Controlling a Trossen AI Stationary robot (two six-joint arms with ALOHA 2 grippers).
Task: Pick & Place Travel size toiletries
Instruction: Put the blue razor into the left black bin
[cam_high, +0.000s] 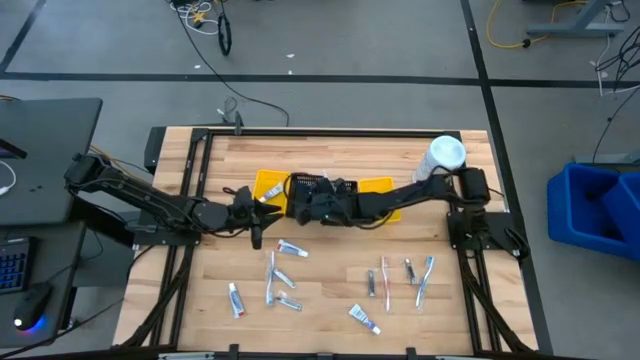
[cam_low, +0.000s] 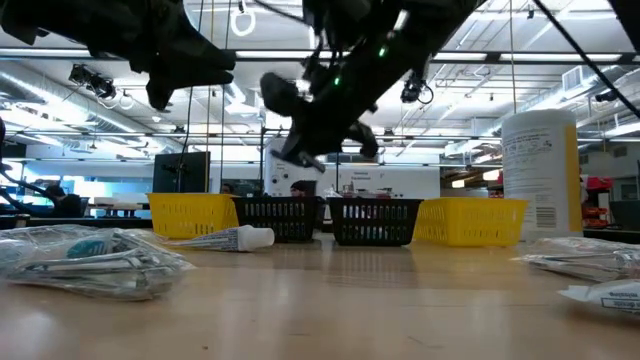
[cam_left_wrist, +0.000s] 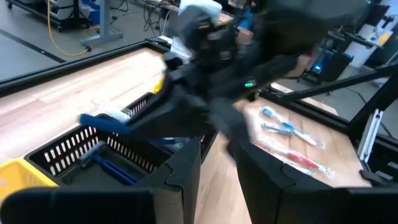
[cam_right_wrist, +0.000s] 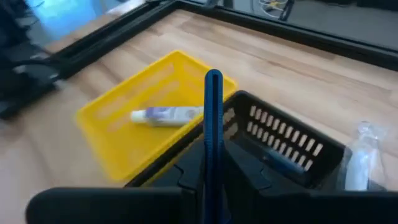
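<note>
My right gripper reaches in from the table's right and hovers over the row of baskets, shut on a slim blue razor. Under it sit a yellow basket with one white toothpaste tube inside and a black basket. My left gripper is open and holds nothing. It floats just left of the baskets, facing the right gripper. More packaged toothbrushes, tubes and a razor lie flat on the near half of the table. My right gripper pinches the blue razor's handle between its two fingers. The razor lies along the fingers and sticks out well past their tips. It is lifted clear, roughly level, above the edge where the yellow and black baskets meet. Its free end points toward the table's left.
Two yellow baskets flank two black ones in a row at mid-table. A blue razor lies in one black basket. A large white bottle stands at the far right. Packaged items lie close to the near edge.
</note>
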